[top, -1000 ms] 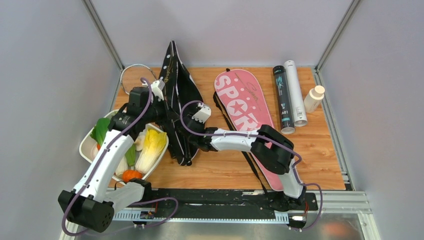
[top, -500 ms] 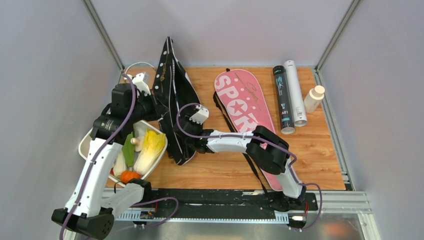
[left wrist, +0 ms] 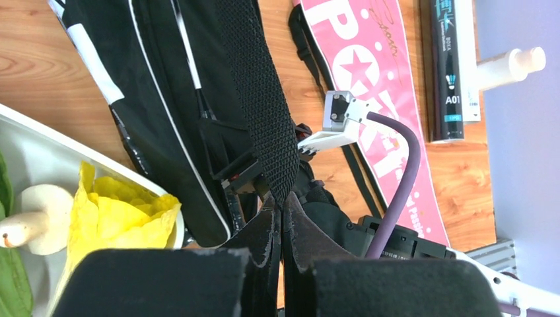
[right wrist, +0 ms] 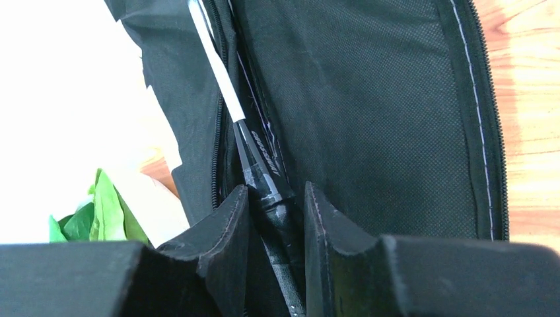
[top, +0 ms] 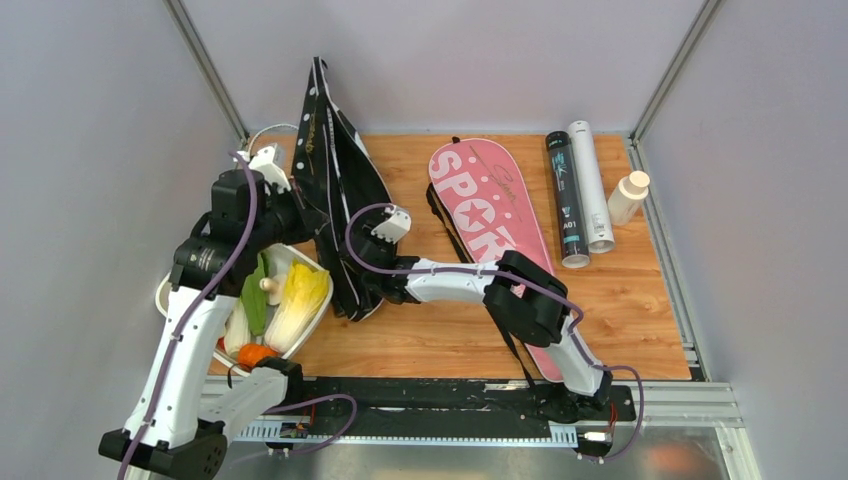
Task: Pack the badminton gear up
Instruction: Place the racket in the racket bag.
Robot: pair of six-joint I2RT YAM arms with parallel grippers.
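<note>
We see the black bag (top: pixel 338 185) tilted up at the upper left of the worktop (top: pixel 430 335) in the top view. Our left gripper (left wrist: pixel 280 218) pinches its strap (left wrist: pixel 257 99); our right gripper (right wrist: pixel 274 214) clamps the racket handle (right wrist: pixel 263 168) inside the bag.

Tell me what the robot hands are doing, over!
Left gripper shut on strap of black bag, bag held up. Right gripper clamps racket handle inside bag. Vegetable tray close beside bag.
</note>
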